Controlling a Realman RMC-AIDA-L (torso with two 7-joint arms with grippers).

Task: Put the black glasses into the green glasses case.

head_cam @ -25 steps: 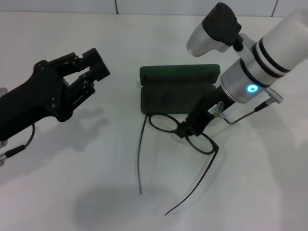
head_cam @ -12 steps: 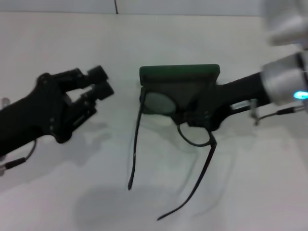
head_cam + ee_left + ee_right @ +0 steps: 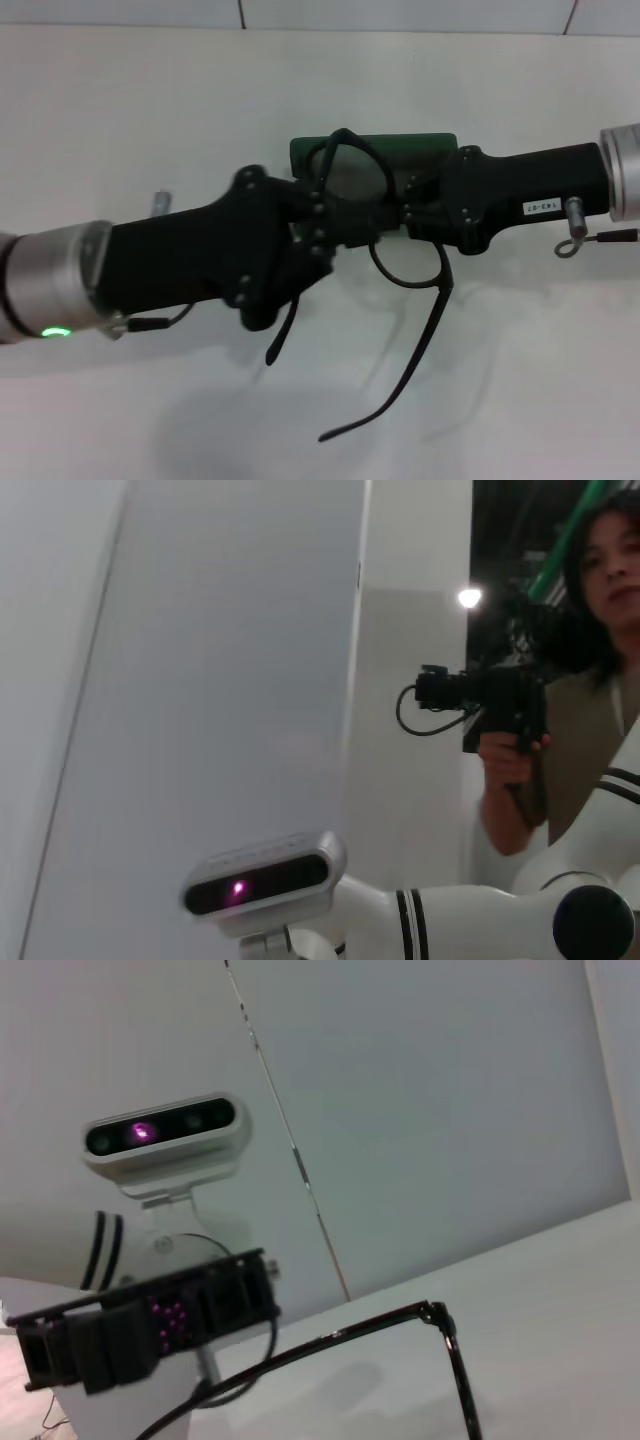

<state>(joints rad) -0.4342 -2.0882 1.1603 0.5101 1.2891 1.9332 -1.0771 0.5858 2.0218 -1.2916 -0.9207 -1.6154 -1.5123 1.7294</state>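
Note:
The black glasses (image 3: 428, 335) hang in the air over the green glasses case (image 3: 420, 148), which lies open at the table's far middle. My right gripper (image 3: 402, 215) reaches in from the right and is shut on the glasses at the bridge. One lens stands tilted up over the case and both temple arms trail down toward me. My left gripper (image 3: 318, 215) reaches in from the left and sits against the glasses' left lens and hinge. The right wrist view shows one temple arm (image 3: 330, 1345) and the left gripper (image 3: 140, 1325) beyond it.
Both forearms cross the middle of the white table (image 3: 150, 110) and hide most of the case. The left wrist view shows the right arm's wrist camera (image 3: 265, 880) and a person holding a camera (image 3: 500, 705) beyond the table.
My left arm has swung in from the left to the glasses. My right gripper has lifted and turned the glasses, so one lens now stands over the case.

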